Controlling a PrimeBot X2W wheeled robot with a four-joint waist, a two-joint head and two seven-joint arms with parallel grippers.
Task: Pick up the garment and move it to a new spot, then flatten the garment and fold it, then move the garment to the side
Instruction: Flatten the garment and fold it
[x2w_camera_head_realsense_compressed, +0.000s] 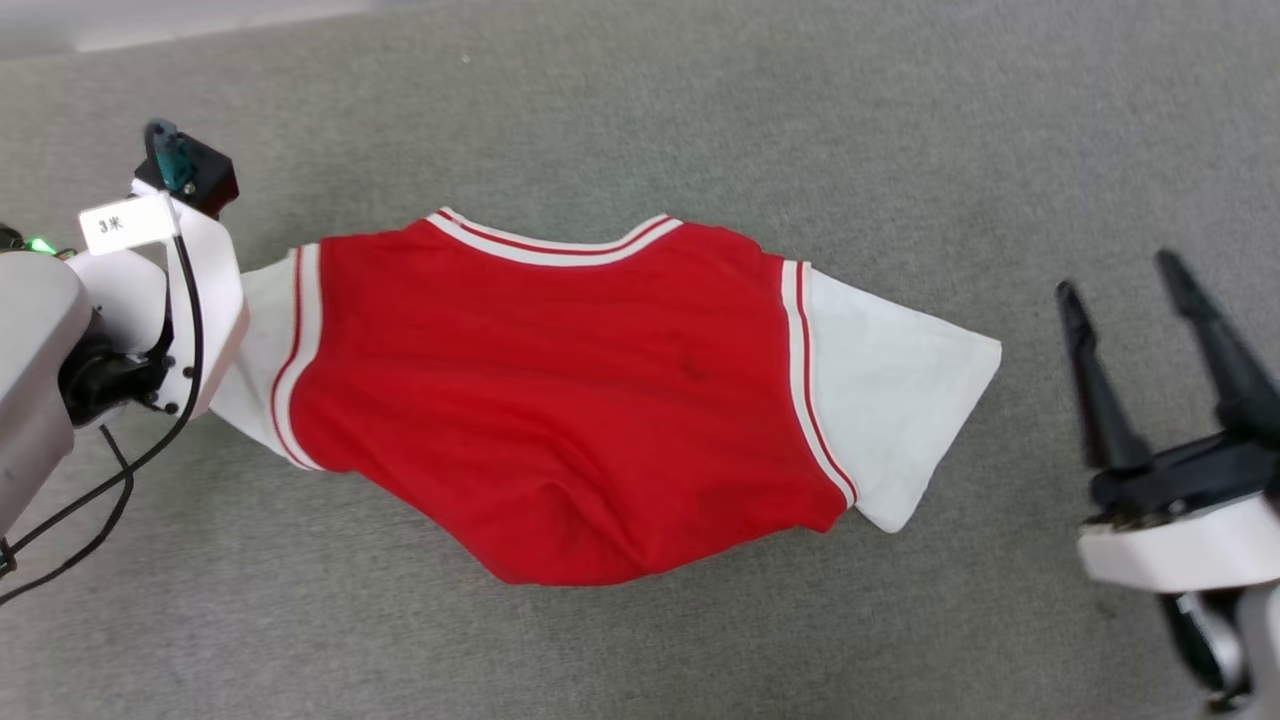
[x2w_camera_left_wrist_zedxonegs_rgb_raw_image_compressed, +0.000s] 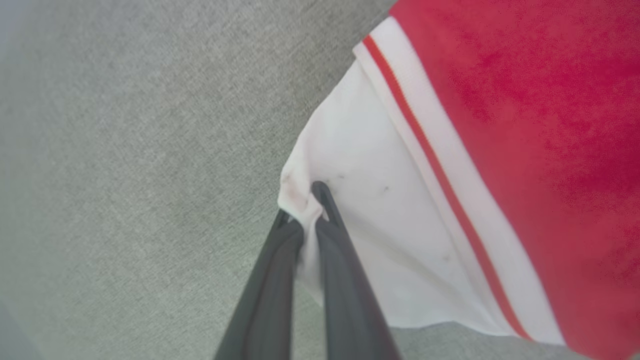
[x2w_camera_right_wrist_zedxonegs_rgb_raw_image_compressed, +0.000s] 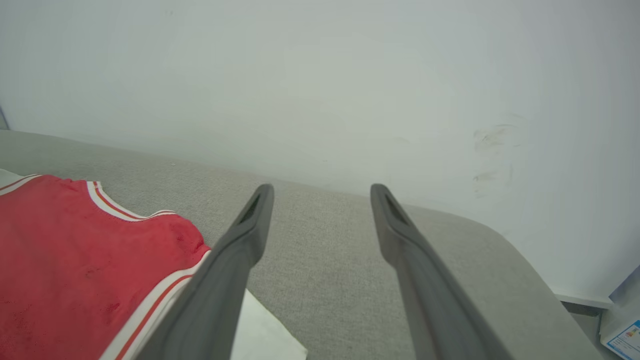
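The garment (x2w_camera_head_realsense_compressed: 560, 400) lies spread on the grey surface, plain red side up, collar toward the far side, with a white sleeve at each end. In the left wrist view my left gripper (x2w_camera_left_wrist_zedxonegs_rgb_raw_image_compressed: 306, 202) is shut on the bunched edge of a white sleeve (x2w_camera_left_wrist_zedxonegs_rgb_raw_image_compressed: 370, 210), beside the red-striped trim and red body (x2w_camera_left_wrist_zedxonegs_rgb_raw_image_compressed: 540, 130). In the head view my left wrist (x2w_camera_head_realsense_compressed: 190, 300) covers that sleeve end. My right gripper (x2w_camera_head_realsense_compressed: 1118, 275) stands open to the right of the other sleeve (x2w_camera_head_realsense_compressed: 900, 400), apart from it. The right wrist view shows its fingers (x2w_camera_right_wrist_zedxonegs_rgb_raw_image_compressed: 322, 190) spread over bare fabric, the garment (x2w_camera_right_wrist_zedxonegs_rgb_raw_image_compressed: 75, 260) at the lower left.
A grey fabric surface (x2w_camera_head_realsense_compressed: 700, 120) carries everything. A pale wall (x2w_camera_right_wrist_zedxonegs_rgb_raw_image_compressed: 320, 75) rises behind it, and its rounded edge (x2w_camera_right_wrist_zedxonegs_rgb_raw_image_compressed: 525, 255) falls off at the right. A black cable (x2w_camera_head_realsense_compressed: 110, 490) hangs from my left arm.
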